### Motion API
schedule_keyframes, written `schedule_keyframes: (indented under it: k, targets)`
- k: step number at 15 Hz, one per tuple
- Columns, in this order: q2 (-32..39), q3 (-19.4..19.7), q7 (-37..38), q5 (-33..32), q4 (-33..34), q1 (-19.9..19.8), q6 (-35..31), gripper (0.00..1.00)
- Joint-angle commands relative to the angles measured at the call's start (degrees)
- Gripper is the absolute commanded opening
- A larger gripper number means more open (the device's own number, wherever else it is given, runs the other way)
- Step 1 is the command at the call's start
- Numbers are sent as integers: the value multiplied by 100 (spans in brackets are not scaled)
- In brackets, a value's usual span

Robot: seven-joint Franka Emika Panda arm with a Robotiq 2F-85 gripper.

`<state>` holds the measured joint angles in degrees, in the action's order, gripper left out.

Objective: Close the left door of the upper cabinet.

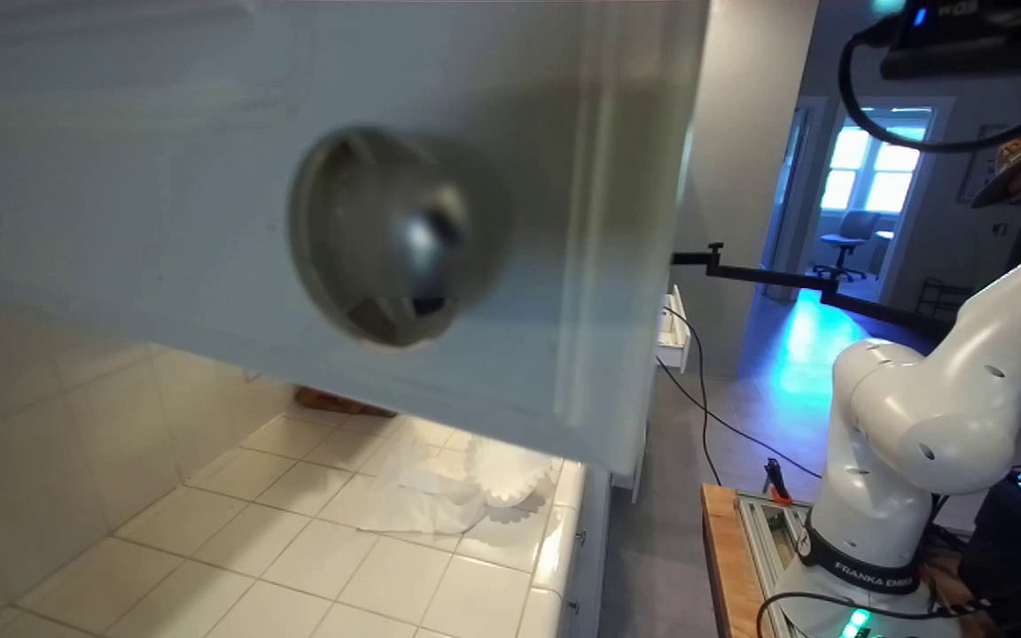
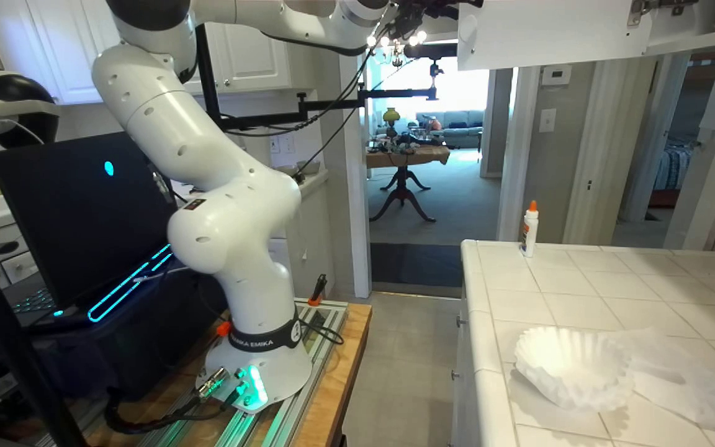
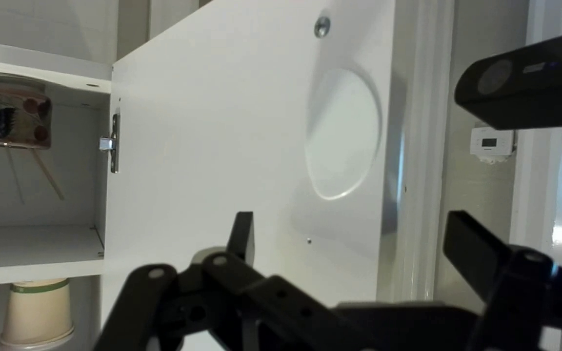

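- Hanging open above the counter [image 2: 630, 310], the white door [image 3: 242, 131] shows its inner face in the wrist view, one side hinged to the cabinet [image 3: 78, 195], the free edge standing well away from it.
- Just beside it, the gripper [image 3: 356, 241] grasps nothing, jaws parted wide; the free edge appears between them, though contact cannot be told.
- Stiff and flat, the door should handle as one rigid board of moderate weight, its hinge [image 3: 115, 144] bearing the load and a gentle push likely enough to turn it.
- Smooth-painted, it looks apt to slip, and a hard shove could bang it against the cabinet; breakage seems unlikely.
- Best place to work, by all appearances, is the front face near the knob [image 1: 386, 239], far from the hinge; rounded, shiny metal would make a slick hold.
- Outside, raised moulding [image 1: 595, 221] borders the front, greyed by shadow and blurred in an exterior view; inside, a screw head [image 3: 322, 27] and a pale round patch [image 3: 344, 134] mark the flat white surface.
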<state>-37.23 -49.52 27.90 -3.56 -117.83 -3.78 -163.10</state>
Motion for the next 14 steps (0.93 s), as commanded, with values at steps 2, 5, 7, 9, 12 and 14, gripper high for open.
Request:
schedule_keyframes:
  k: [2, 5, 7, 9, 12, 14]
  targets:
    - [-454, -191, 292, 74, -135, -426, -235, 100]
    - [-782, -171, 383, 109, -189, -565, -207, 100]
    - [-1019, -135, 454, 139, -215, -680, -151, 100]
    - [-1232, -83, 505, 152, -256, -815, -146, 100]
    - [-1395, 12, 506, 167, -303, -958, -161, 100]
    - [-1463, 107, 495, 173, -353, -1004, -148, 100]
